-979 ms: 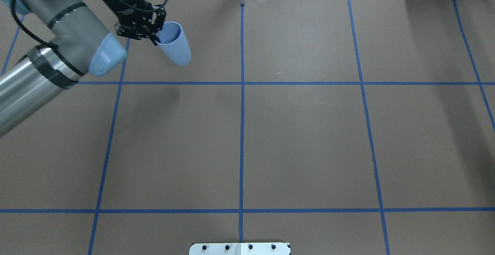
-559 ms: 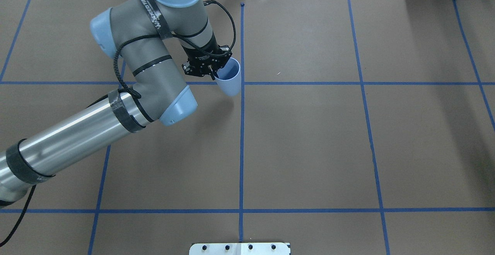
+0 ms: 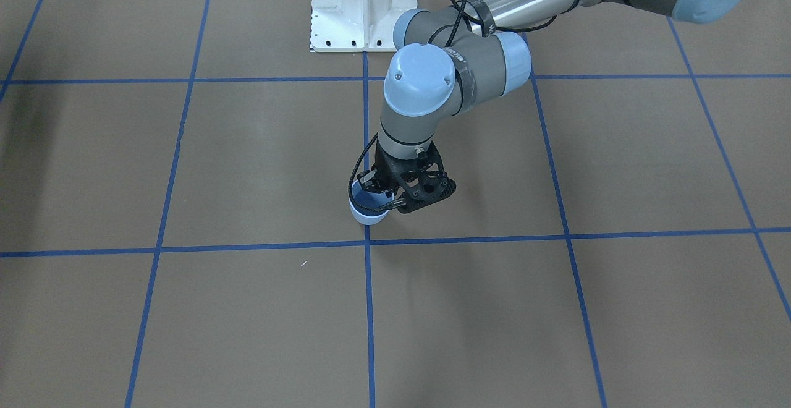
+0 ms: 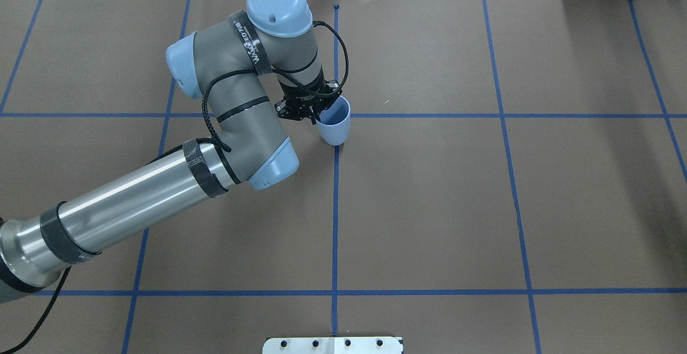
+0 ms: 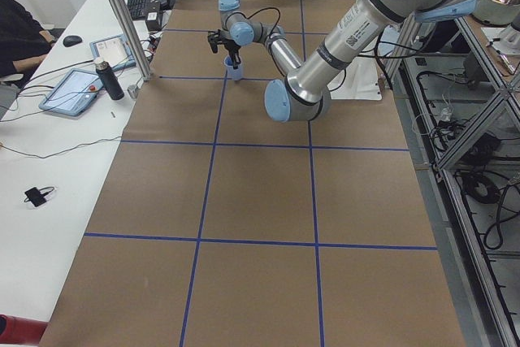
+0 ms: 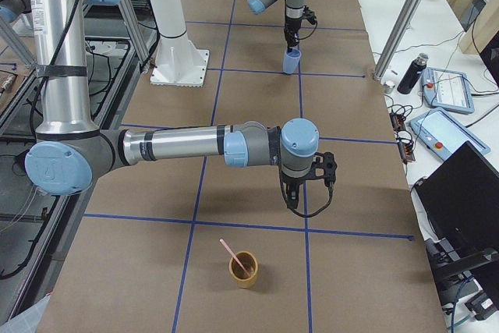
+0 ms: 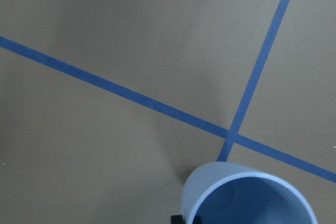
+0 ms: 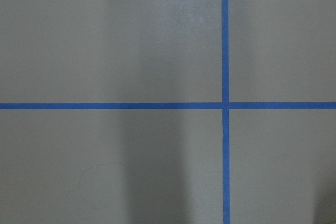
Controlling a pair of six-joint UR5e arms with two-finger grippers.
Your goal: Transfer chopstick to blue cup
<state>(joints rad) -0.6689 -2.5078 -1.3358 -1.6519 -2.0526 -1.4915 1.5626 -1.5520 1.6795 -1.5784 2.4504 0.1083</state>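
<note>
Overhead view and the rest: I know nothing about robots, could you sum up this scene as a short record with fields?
left gripper: shut on the rim of the blue cup
blue cup: opening up, at the central tape crossing; whether it touches the table, cannot tell
chopstick: leaning in a brown cup, far from the blue cup
right gripper: hovers near the brown cup; open or shut, cannot tell

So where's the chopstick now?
In the exterior right view the chopstick leans in a tan cup at the near end of the table, by the right tool; the blue cup is far off in the left tool.
</note>
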